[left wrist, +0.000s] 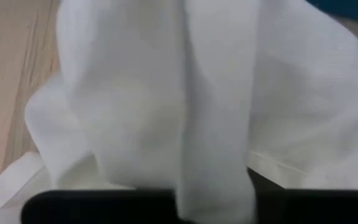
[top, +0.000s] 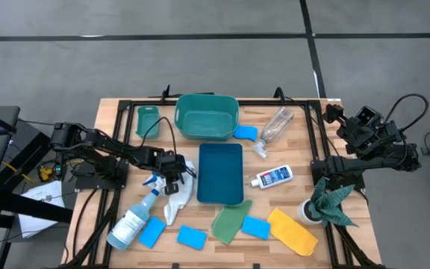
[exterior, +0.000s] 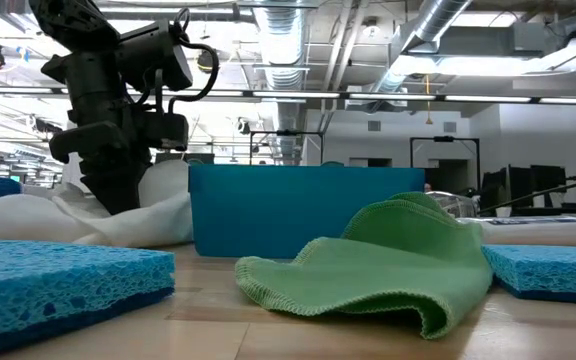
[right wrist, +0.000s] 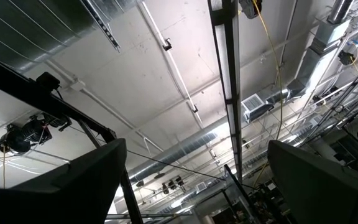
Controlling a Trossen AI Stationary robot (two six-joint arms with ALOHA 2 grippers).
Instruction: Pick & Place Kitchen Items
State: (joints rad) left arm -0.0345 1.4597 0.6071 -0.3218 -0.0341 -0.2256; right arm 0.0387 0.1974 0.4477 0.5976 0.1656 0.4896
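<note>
A crumpled white cloth [top: 182,193] lies on the wooden table, left of the blue tray [top: 220,173]. My left gripper [top: 175,179] is down on the cloth's far part and shut on it; in the left wrist view the cloth [left wrist: 166,93] fills the picture. A clear spray bottle [top: 133,220] lies beside it. Blue sponges [top: 191,237], a green cloth [top: 230,223], a yellow cloth [top: 293,232], a clear bottle [top: 275,125] and a white bottle [top: 275,177] lie about. My right gripper [right wrist: 201,186] is raised at the table's right, open, pointing at the ceiling. My left gripper pinches a raised fold of the white cloth [left wrist: 216,180] between its two fingers. The fingers come from above, slanting down. The rest of the cloth lies slack on the table around them; one layer or several, I cannot tell.
A teal basin [top: 206,116] stands at the table's far middle, a small teal scoop [top: 147,119] left of it. A dark green plant stands in a white pot at the right. A black frame rims the table.
</note>
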